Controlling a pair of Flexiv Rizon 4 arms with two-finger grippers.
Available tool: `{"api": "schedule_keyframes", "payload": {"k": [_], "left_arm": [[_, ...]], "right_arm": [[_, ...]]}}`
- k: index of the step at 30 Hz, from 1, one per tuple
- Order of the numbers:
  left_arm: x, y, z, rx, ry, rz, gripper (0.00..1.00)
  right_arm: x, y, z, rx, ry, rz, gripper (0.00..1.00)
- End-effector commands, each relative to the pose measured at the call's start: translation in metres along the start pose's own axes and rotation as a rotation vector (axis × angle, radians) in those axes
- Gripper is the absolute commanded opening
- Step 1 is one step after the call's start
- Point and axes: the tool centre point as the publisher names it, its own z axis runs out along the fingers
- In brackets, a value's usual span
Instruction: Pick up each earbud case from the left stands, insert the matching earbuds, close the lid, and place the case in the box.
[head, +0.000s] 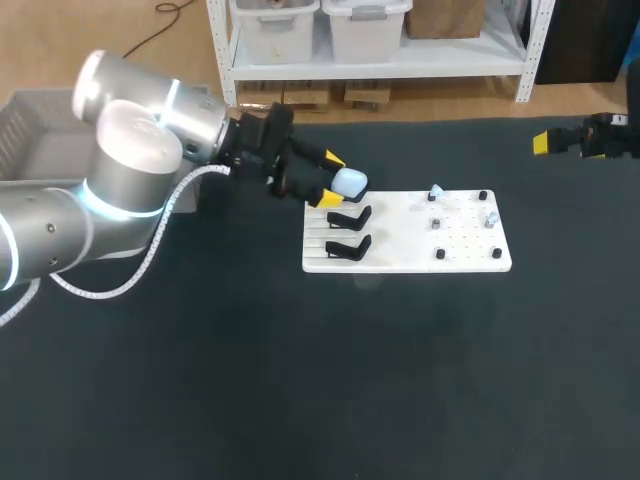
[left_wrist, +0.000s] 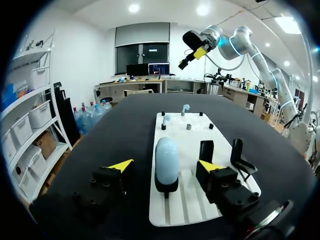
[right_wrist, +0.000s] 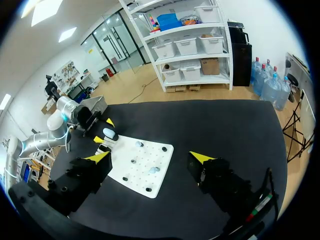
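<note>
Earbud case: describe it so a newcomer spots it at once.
On the black table lies a white board with three black stands along its left end. The earbud case is the pale blue pod upright on the farthest stand, between the left pincer's open fingers; the other two stands are empty.

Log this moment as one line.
left claw: open, straddling pale blue oval earbud case on black stand | right claw: open, away from white peg board | case: not yet lifted
</note>
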Motion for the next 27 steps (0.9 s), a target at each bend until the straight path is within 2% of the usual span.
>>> {"api": "schedule_keyframes", "payload": {"k": [1, 12, 25, 27], "left_arm": [[0.0010, 0.0061, 0.0034, 0.008, -0.002, 0.000, 0.77], [0.0004, 0.0083, 0.0078, 0.009, -0.004, 0.000, 0.74], [0.0009, 0.0080, 0.0101, 0.010, -0.004, 0.004, 0.57], [0.0007, 0.0073, 0.0104, 0.010, -0.004, 0.005, 0.57]], "right_arm": [[0.0002, 0.0006, -0.0009, 0.002, 0.000, 0.000, 1.00], [0.0002, 0.0006, -0.0009, 0.002, 0.000, 0.000, 1.00], [0.0002, 0.0006, -0.0009, 0.002, 0.000, 0.000, 1.00], [0.0002, 0.0006, -0.0009, 0.002, 0.000, 0.000, 1.00]]}}
